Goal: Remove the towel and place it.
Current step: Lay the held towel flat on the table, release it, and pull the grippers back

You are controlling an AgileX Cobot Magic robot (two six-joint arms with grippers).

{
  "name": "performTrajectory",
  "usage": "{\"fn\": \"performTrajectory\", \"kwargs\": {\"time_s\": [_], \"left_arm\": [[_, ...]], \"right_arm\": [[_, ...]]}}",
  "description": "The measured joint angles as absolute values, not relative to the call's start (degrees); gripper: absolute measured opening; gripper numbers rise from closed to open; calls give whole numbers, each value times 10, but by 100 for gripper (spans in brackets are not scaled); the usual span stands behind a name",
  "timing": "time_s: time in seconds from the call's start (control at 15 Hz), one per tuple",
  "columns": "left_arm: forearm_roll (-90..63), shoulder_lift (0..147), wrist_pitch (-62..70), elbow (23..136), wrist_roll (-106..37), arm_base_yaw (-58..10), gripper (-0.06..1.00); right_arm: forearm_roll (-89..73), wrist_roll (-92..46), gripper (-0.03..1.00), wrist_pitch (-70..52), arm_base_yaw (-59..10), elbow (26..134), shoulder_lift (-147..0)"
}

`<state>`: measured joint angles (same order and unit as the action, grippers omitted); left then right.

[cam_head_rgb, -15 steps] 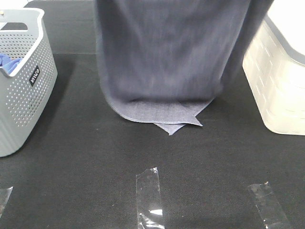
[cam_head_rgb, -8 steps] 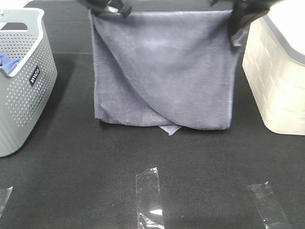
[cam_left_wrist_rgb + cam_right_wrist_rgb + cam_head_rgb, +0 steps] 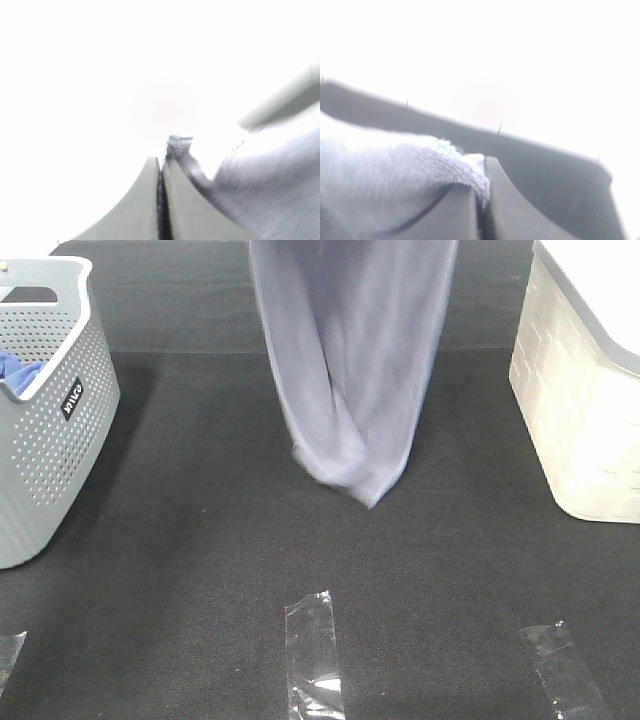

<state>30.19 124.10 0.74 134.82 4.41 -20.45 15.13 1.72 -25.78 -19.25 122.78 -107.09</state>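
Counting it all up, what do you get? (rook)

One towel (image 3: 350,370), two grippers, two baskets, one blue cloth (image 3: 14,370) and three clear tape strips. (dell)

And the towel itself, how's it look? (rook)

Greyish-lavender terry, pretty motion-blurred in the high view. It's bunched into a narrow drape with two long folds that cross near the bottom. You can see the looped pile and a bit of the hem up close in the wrist views. (dell)

Which way is it running? (rook)

Long axis straight up and down. The top goes out of the frame and the low end comes to a tip pointing down at the black table (image 3: 200,570), about mid-table. Can't tell if the tip touches the mat. (dell)

Grippers? (rook)

Both are pinched tight on the top edge. The left gripper (image 3: 161,165) has its jaws pressed together with towel poking out at the tips. The right gripper (image 3: 482,200) is the same, with terry bulging over one finger. (dell)

What's around it? (rook)

The grey basket (image 3: 50,460) is well off to the left with the blue cloth inside it, and the white basket (image 3: 590,430) is well off to the right. The tape is on the near side of the mat: one strip (image 3: 315,650) about under the towel, one (image 3: 565,670) to the right, and one (image 3: 8,650) at the left edge. (dell)
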Motion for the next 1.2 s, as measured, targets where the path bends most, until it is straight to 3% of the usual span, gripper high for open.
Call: {"fn": "performTrajectory", "kwargs": {"time_s": [0.2,0.33,0.53,0.87,1.0,1.2], "left_arm": [[302,1226,-80,1389,46,-206,0],[303,1226,-3,1389,46,-206,0],[286,1234,244,1389,48,-207,0],[159,1255,586,1386,45,-209,0],[100,1282,682,1382,25,-207,0],[54,1273,692,1333,15,-207,0]], "right_arm": [[154,0,0,-273,-193,1254,-1040],[154,0,0,-319,-193,1254,-1040],[128,0,0,-453,-193,1244,-1059],[36,-13,0,-549,-195,1135,-1069],[17,-13,0,-604,-194,1084,-1069],[9,-13,0,-683,-194,1055,-1069]]}}
